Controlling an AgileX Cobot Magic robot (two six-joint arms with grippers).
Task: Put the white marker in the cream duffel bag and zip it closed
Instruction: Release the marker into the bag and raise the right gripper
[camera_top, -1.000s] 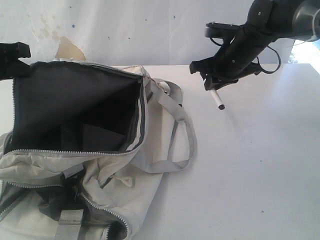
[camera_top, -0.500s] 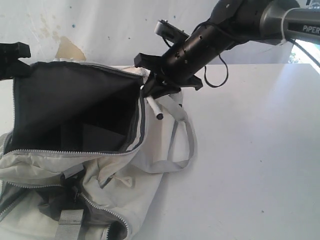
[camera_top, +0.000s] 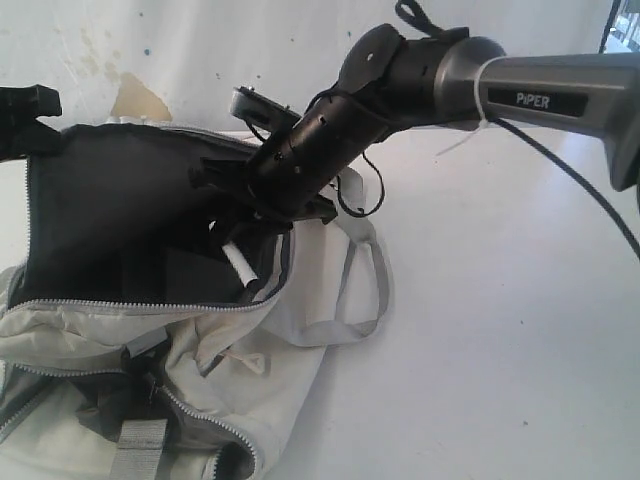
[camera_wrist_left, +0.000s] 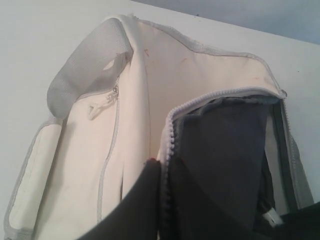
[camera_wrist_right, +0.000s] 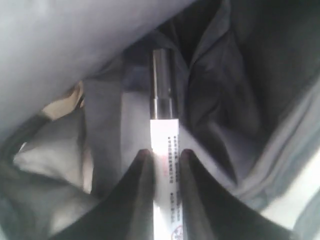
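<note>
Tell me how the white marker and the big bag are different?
The white marker is thin and stiff; the cream duffel bag is big, soft and crumpled. The marker hangs in the right gripper, while the bag lies on the table, gaping open. Both are pale with dark parts.

Exterior: looked down from high over the cream duffel bag (camera_top: 70, 335).
Wrists: sat close, both facing its open mouth.

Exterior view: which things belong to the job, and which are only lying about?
Job: marker; bag, open; right fingers, holding the marker; left fingers, holding the bag's edge.
Not of the job: table; brown stain on the wall.
</note>
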